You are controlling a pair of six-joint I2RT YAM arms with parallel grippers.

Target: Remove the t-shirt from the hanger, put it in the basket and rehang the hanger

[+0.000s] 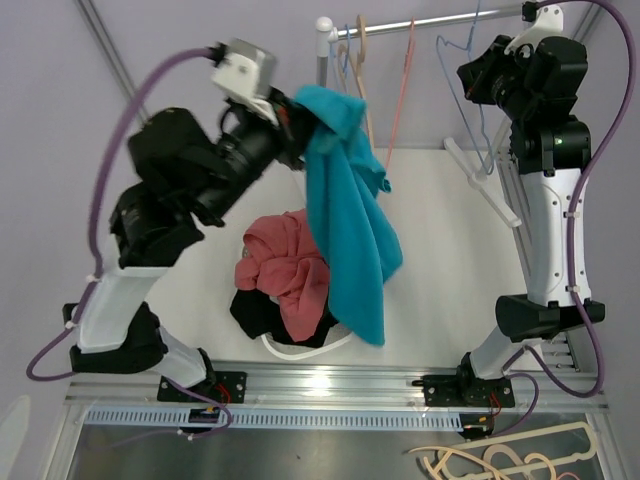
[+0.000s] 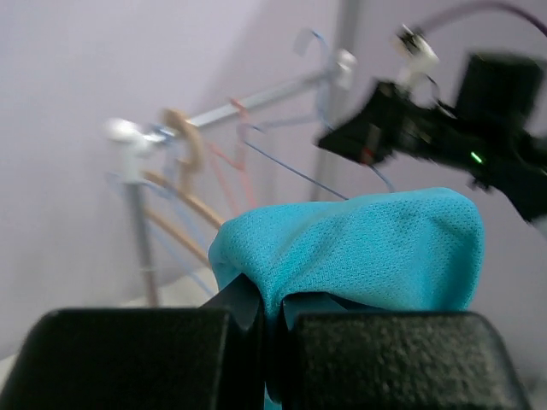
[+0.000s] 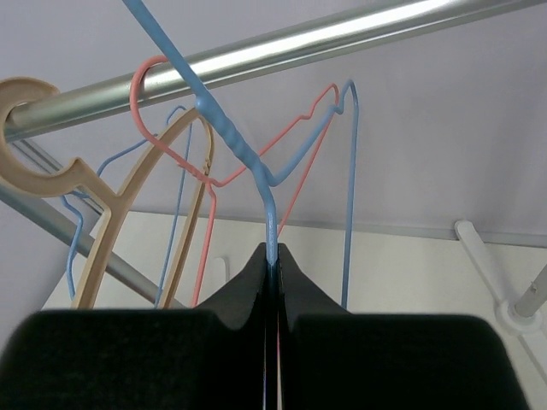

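My left gripper [image 1: 290,118] is shut on a fold of the teal t-shirt [image 1: 350,220], which hangs free from it over the table. In the left wrist view the teal cloth [image 2: 359,248] bulges out above my fingers [image 2: 171,359]. My right gripper [image 1: 470,80] is shut on the wire of a bare blue hanger [image 3: 248,158], high by the metal rail [image 3: 282,47]. In the right wrist view the wire enters between my closed fingertips [image 3: 273,256]. The blue hanger [image 1: 470,95] carries no cloth.
A basket [image 1: 290,345] of red and black clothes [image 1: 285,265] sits on the white table below the shirt. Wooden, pink and blue hangers [image 1: 365,70] hang on the rail. A white rack post [image 1: 323,45] stands behind. More hangers [image 1: 500,460] lie at the front edge.
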